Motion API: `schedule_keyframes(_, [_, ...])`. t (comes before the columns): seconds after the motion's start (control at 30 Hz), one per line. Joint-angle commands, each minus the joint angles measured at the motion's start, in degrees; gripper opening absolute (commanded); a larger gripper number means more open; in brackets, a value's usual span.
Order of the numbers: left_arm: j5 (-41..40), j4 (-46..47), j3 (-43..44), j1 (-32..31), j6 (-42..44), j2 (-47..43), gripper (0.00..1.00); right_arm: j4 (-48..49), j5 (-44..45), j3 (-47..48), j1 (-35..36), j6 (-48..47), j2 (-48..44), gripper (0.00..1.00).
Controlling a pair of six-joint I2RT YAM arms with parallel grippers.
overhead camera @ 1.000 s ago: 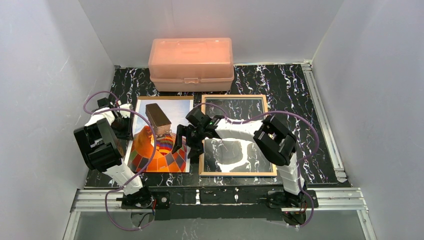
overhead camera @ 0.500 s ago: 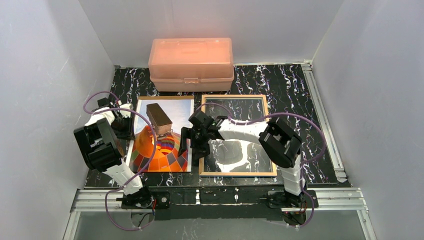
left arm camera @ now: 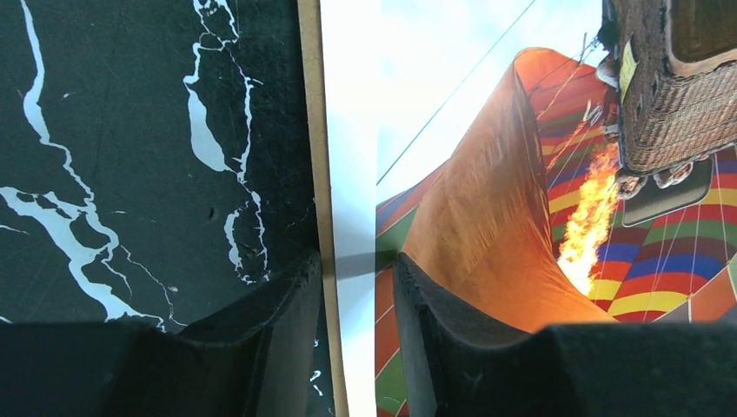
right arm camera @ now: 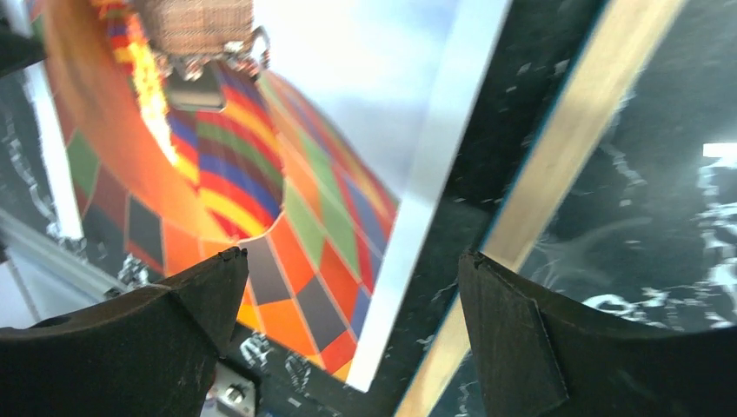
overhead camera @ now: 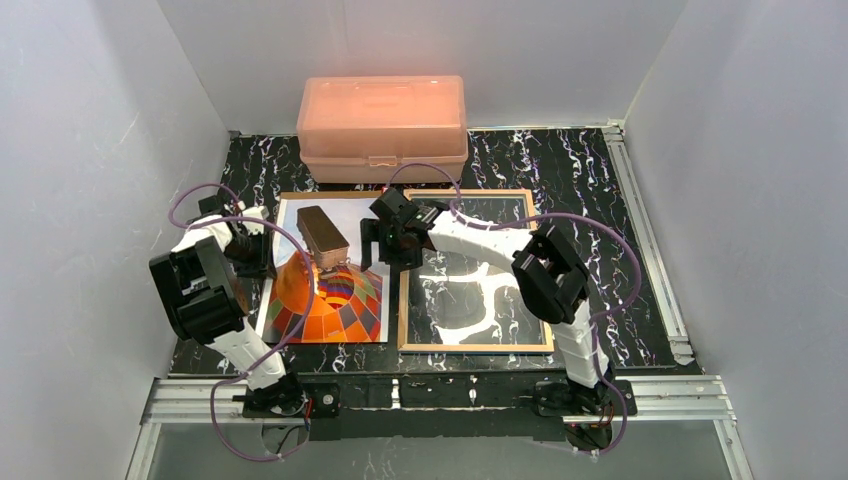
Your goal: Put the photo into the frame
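My left pincer point(left arm camera: 356, 261), slightly apart, straddles the photo point(left arm camera: 487, 217) edge, I think for lifting; right pincer point(right arm camera: 352, 254) hangs wide apart.

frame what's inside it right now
Only black marbling like the table and white glare show inside the frame. No photo is in it; that lies beside it. The right arm covers part of the far-left area.
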Motion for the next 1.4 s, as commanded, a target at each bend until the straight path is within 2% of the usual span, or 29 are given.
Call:
schedule_keyframes(0.0, [1.5,-1.4,0.5,-0.4,-1.1,-5.0,0.34,-3.7,6.6,3.6,-1.2,-3.7,3.1,0.99])
schedule_keyframes(0.3, [2.5,-0.1,-0.9,-0.9,-2.0,-6.1,0.36,-1.3,3.3,6.7,-2.9,-2.3,7.9,0.99])
schedule_keyframes(0.7, [1.2,2.0,-2.4,-0.8,-1.3,-6.0,0.35,-5.7,5.8,15.0,-3.0,-1.8,12.6,0.99])
schedule_keyframes(0.97, [0.1,5.4,-4.9,-3.1,-2.6,-2.7,0.34,-0.5,3.6,9.8,-5.9,2.2,12.7,0.99])
schedule_keyframes(1.17, [-1.5,7.1,-6.3,-6.8,-3.2,-1.9,0.33,1.8,-0.4,9.1,-6.1,2.8,12.0,0.99])
schedule_keyframes(1.37, [-2.5,7.1,-6.4,-9.2,-3.9,-1.9,0.32,5.8,-3.6,3.9,-6.1,4.8,8.8,0.99])
